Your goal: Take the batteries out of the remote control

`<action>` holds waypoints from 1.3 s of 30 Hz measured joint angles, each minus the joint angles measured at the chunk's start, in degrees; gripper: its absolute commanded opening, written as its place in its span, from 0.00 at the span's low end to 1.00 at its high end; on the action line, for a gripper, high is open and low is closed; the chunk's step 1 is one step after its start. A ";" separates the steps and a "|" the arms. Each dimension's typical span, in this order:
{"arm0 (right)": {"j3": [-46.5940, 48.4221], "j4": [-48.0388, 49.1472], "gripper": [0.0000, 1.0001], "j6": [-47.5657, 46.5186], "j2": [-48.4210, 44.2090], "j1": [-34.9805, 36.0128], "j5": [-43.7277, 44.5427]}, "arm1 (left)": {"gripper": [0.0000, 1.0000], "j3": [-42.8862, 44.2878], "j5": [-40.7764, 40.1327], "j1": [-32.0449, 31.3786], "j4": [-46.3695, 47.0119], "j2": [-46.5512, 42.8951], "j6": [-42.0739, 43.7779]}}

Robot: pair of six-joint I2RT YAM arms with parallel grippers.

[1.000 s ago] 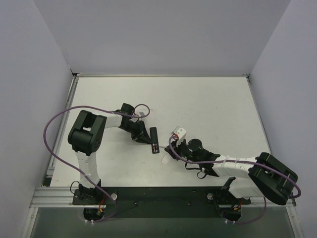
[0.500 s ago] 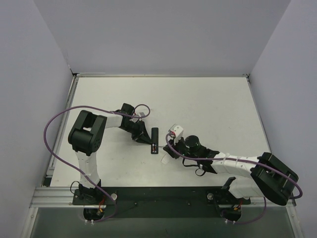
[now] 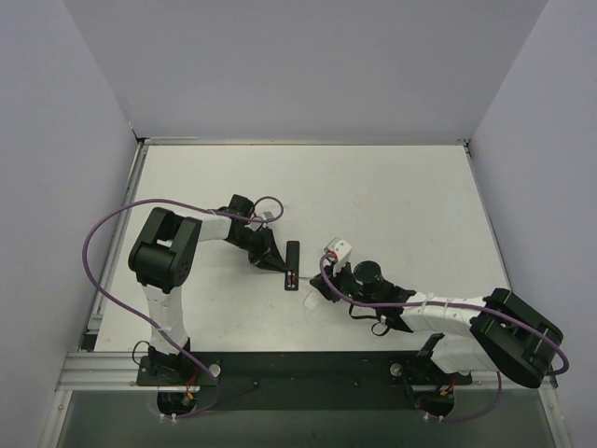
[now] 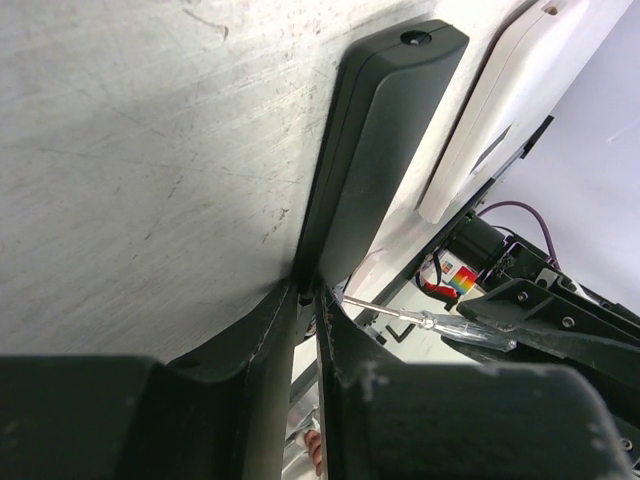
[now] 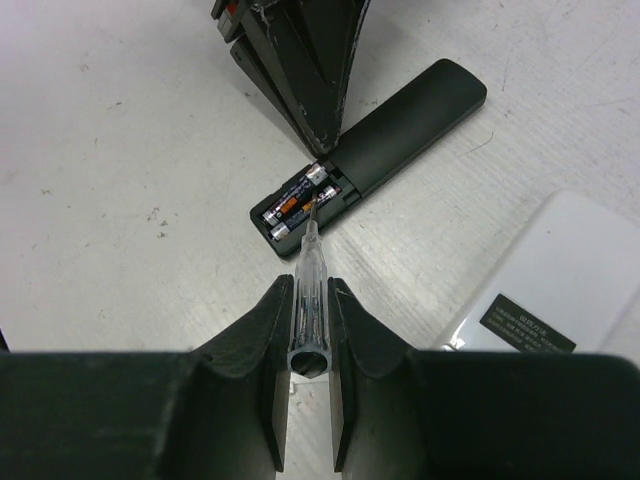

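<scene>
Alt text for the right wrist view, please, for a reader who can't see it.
The right gripper clamps a clear-handled screwdriver, its tip at the open battery bay of a black remote where two batteries sit. The left gripper meets the remote's edge from above; a white device lies lower right.

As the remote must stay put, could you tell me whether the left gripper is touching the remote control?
Touching. The left wrist view shows the left gripper pinching the edge of the remote control, with no gap between them.
</scene>
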 measured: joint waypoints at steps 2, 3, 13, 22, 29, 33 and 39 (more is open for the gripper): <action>-1.60 2.64 0.00 1.88 0.00 -0.48 -0.15 | 0.23 0.00 0.00 -0.09 -0.02 0.00 0.00; -2.14 3.63 0.00 2.62 0.00 -0.74 -0.24 | 0.23 0.00 0.00 -0.15 -0.02 0.00 0.00; -3.65 4.76 0.00 5.11 -1.20 -1.18 -0.42 | 0.23 0.00 -0.02 -0.42 0.04 0.00 -0.02; -3.65 2.95 0.00 4.94 -2.91 -1.16 -0.44 | 0.27 0.00 0.00 -0.63 0.11 0.00 -0.09; -1.77 -2.58 0.00 3.23 -4.50 -1.05 -0.85 | 0.41 0.59 0.00 -0.61 -0.72 -0.44 -0.02; -1.01 -5.18 0.00 2.25 -5.25 -0.87 -0.85 | 0.48 1.27 -3.13 -0.46 -2.29 -2.27 0.79; -0.72 -6.62 0.00 1.22 -5.79 -0.61 -0.83 | 0.51 2.36 -6.43 -0.35 -3.28 -4.13 1.99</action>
